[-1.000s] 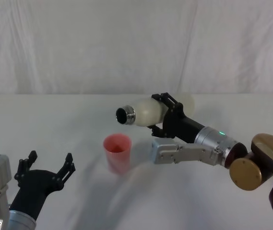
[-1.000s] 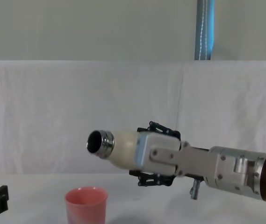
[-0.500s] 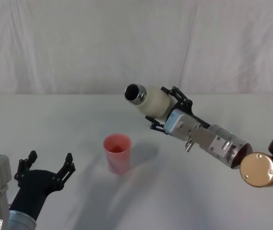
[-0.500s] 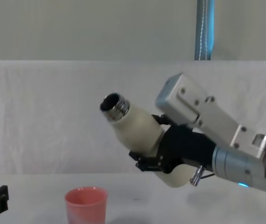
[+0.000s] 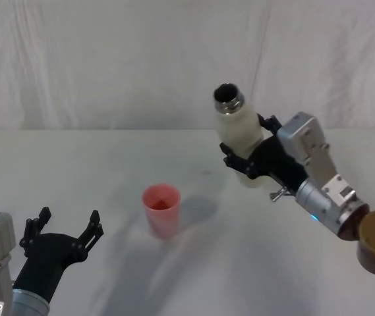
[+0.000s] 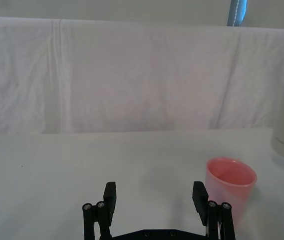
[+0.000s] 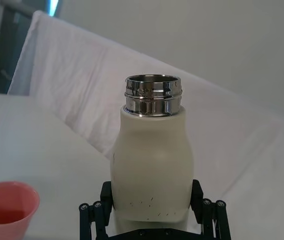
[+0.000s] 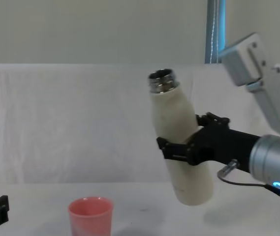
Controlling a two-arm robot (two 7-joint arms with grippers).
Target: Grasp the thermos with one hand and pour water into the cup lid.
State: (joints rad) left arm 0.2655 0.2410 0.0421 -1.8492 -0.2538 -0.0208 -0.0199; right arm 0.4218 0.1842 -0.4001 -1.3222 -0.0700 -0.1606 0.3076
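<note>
The cream-white thermos [image 5: 237,133] hangs in the air, nearly upright with its open silver neck leaning slightly left, to the right of and behind the cup lid. My right gripper [image 5: 246,157] is shut on its lower body, seen also in the chest view [image 8: 188,148] and the right wrist view [image 7: 151,208]. The pink cup lid [image 5: 161,209] stands upright on the white table, left of the thermos [image 8: 178,129]. My left gripper [image 5: 68,218] rests open low at the front left, with the cup lid [image 6: 230,186] ahead of it to its right.
A white cloth covers the table [image 5: 108,158] and a white drape hangs behind it. A blue pole [image 8: 215,29] stands beyond the drape. Open tabletop lies left of and in front of the cup lid.
The right gripper has swung the thermos from nearly horizontal, mouth above the cup lid, up to nearly upright, and carried it rightward and back. The left arm has not moved.
</note>
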